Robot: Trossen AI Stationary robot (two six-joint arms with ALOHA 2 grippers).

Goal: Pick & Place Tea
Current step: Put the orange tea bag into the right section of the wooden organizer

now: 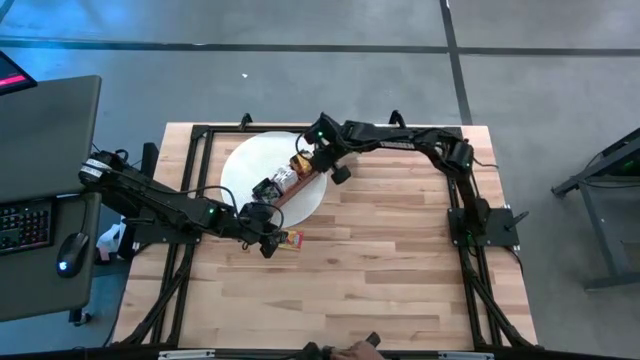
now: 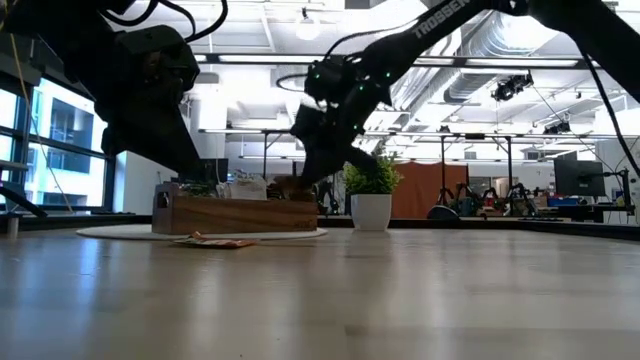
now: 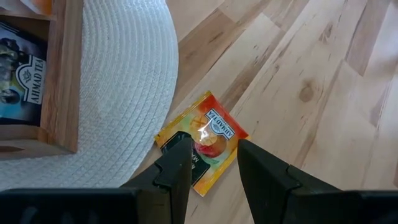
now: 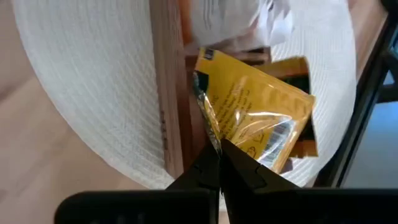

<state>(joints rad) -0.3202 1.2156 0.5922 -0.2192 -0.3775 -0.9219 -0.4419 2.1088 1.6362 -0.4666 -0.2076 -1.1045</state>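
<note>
An orange-red-yellow tea sachet (image 3: 203,144) lies flat on the bare table beside the mat's edge, also seen in the high view (image 1: 291,239) and the low view (image 2: 218,241). My left gripper (image 3: 211,163) is open, well above the table. My right gripper (image 4: 219,163) is shut on a yellow sachet (image 4: 261,112) above the brown wooden compartment box (image 1: 292,187). The box rests on a round white mat (image 1: 245,165) and holds more sachets, among them a dark one (image 3: 22,71). My right gripper pinches the yellow sachet between its two fingertips by a crinkled edge near one corner (image 4: 213,138). The sachet is lifted clear and stands out beyond the fingertips, tilted, over the box's wooden wall (image 4: 166,93) and its compartments.
A small green potted plant (image 2: 371,190) in a white pot stands at the table's far side behind the box. Bare wood stretches over the table's near and right parts (image 1: 400,270). A black frame (image 1: 470,300) edges the table.
</note>
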